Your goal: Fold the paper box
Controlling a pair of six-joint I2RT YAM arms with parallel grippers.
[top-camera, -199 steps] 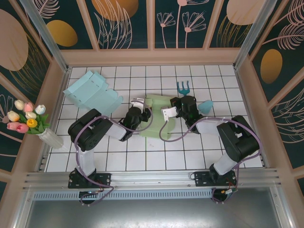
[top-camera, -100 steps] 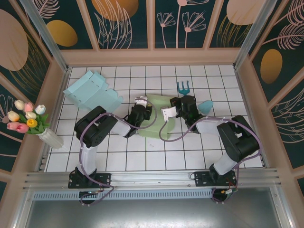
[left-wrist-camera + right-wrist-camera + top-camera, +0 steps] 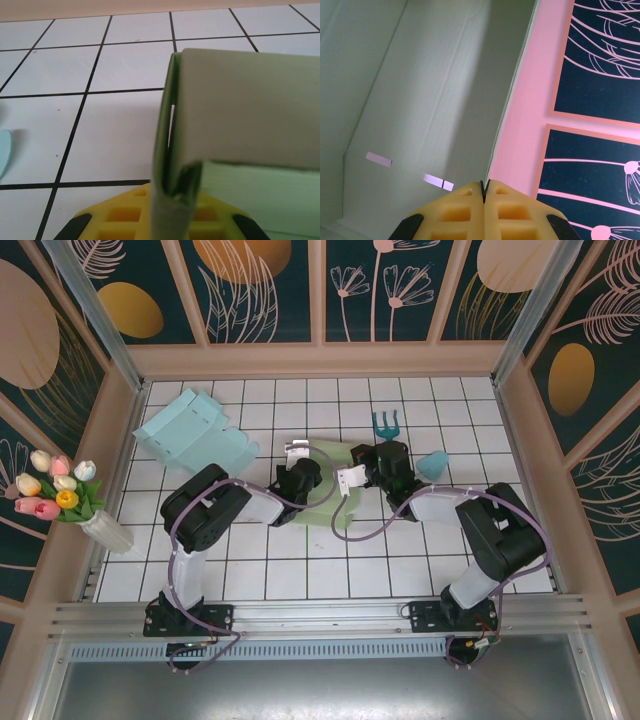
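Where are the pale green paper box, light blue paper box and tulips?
pale green paper box (image 3: pixel 240 100), left wrist view, its broad folded panel.
light blue paper box (image 3: pixel 190 432), top view, middle panel.
tulips in white vase (image 3: pixel 57 486), top view, blooms.

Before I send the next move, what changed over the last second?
The left gripper turned and closed on the left wall of the green paper box, which now stands folded up; from above the box looks narrower. The right gripper stayed shut on the opposite edge. The blue box, rake and flowers did not move.
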